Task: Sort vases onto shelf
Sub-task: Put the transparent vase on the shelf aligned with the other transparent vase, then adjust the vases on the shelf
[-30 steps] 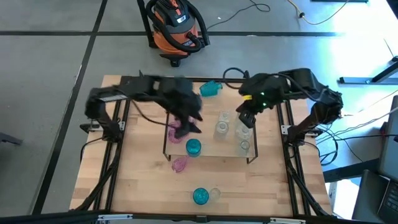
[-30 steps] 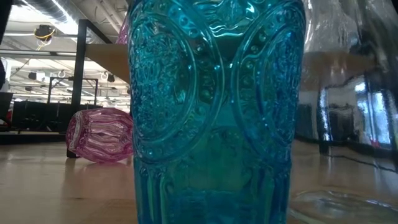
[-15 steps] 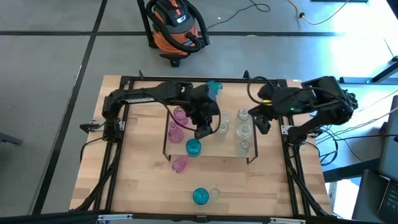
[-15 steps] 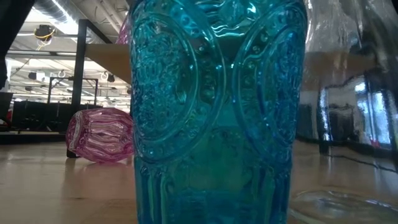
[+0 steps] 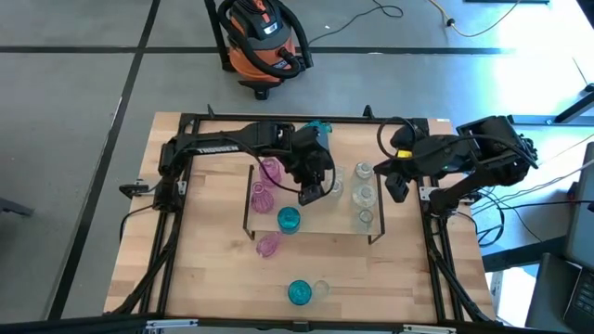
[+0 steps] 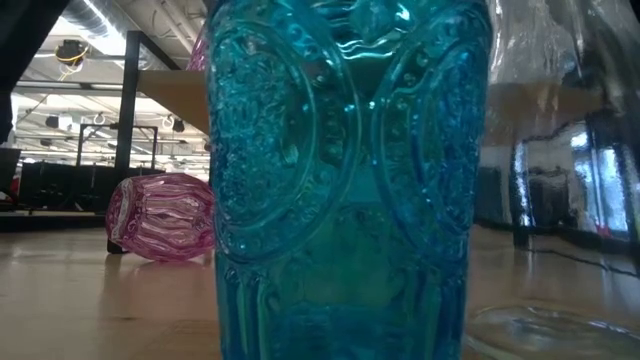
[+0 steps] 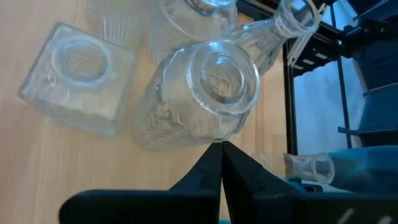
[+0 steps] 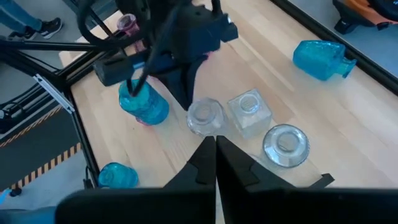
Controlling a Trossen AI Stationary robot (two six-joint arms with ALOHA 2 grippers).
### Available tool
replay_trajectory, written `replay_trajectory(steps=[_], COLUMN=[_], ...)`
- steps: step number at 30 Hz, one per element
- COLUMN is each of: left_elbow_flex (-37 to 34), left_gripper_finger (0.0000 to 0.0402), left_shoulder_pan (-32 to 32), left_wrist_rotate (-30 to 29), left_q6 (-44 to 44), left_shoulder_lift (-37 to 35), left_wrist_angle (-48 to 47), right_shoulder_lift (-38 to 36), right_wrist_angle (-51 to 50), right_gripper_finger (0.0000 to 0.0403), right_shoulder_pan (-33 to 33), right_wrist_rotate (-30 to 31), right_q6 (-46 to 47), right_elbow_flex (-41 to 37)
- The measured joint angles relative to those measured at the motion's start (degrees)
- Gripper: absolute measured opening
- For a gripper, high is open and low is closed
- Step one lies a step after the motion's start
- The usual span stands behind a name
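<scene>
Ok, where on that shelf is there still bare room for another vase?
The shelf's near strip between the teal vase and the clear vases is bare. The far side is crowded, the left pincer hanging over it.

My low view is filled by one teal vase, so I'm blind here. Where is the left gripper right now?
Observer: The left gripper is over the shelf, next to the clear vases, with its fingers shut.
Operator: Is it holding one?
Observer: No. In its wrist view the closed tips meet just outside the nearest clear vase, not around it.
Operator: And the right arm?
Observer: The right gripper is shut on nothing, just off the shelf's right end.
</scene>
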Motion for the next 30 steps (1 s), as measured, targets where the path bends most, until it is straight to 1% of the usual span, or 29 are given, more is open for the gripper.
replay_trajectory(steps=[7,12,16,19,23,26,30], left_elbow_flex=[0.0,0.0,0.0,0.0,0.3,2.0,4.7], left_gripper_finger=[0.0001,0.0001,0.0001,0.0001,0.0001,0.0001,0.0001], left_shoulder_pan=[0.1,0.2,0.6,0.6,0.8,0.9,-1.6], left_wrist_rotate=[0.6,-0.1,1.6,1.9,1.4,1.6,1.4], left_q6=[0.4,1.2,1.5,1.4,0.5,-0.7,-1.3], left_shoulder_lift=[0.9,0.9,0.9,0.7,-1.6,-4.1,-9.5], left_wrist_angle=[1.2,2.8,3.5,2.2,-0.3,-2.9,-8.7], right_shoulder_lift=[0.0,0.0,0.0,0.0,0.0,0.1,1.1], right_wrist_angle=[0.0,0.0,0.0,0.0,0.0,0.2,4.1], right_gripper_finger=[0.0,0.0,0.0,0.0,0.0,0.0,0.0], right_shoulder_pan=[0.0,0.0,-0.1,-0.1,-0.1,-0.1,2.4], right_wrist_rotate=[0.0,0.0,0.0,0.0,-0.1,-1.5,-1.4], right_q6=[0.0,0.0,0.0,0.4,1.0,0.8,-0.5], right_elbow_flex=[0.0,0.0,0.0,0.0,0.0,0.0,-0.1])
